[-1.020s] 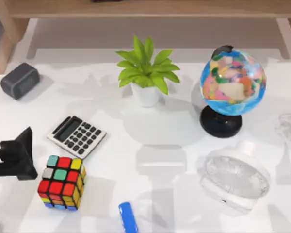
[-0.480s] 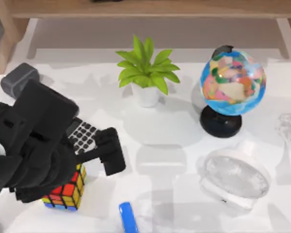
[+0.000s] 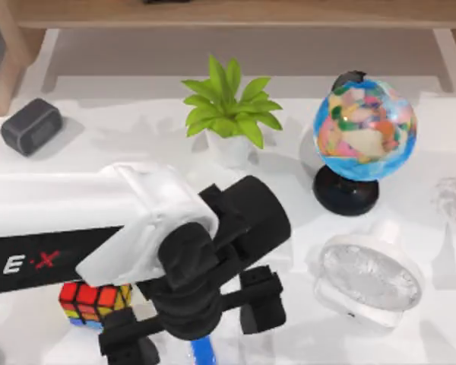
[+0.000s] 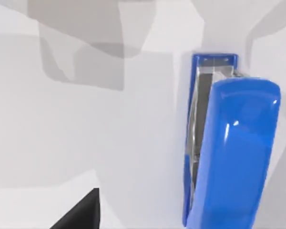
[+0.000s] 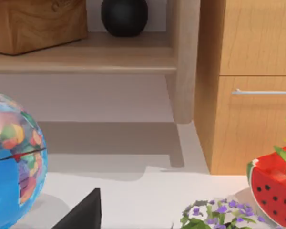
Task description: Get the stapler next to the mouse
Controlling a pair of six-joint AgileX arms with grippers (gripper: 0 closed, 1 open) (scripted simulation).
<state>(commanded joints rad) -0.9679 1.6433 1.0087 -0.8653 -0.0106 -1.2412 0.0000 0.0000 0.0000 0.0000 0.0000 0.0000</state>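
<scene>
Stapler [image 4: 233, 152]: bright blue, glossy top, metal inside.

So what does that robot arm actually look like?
The left arm is a boxy white link with a black stripe carrying white lettering. It ends in a bulky matte-black wrist and the left gripper, which has two blocky black fingers. No cables are visible.

The left arm [image 3: 99, 236] covers most of the puzzle cube [image 3: 91, 303]. The stapler [image 3: 203, 351] is partly hidden under the left gripper [image 3: 190, 327] and cut off by the frame edge at 6 o'clock. The globe [image 5: 12, 167] is cut off at 9 o'clock.
</scene>
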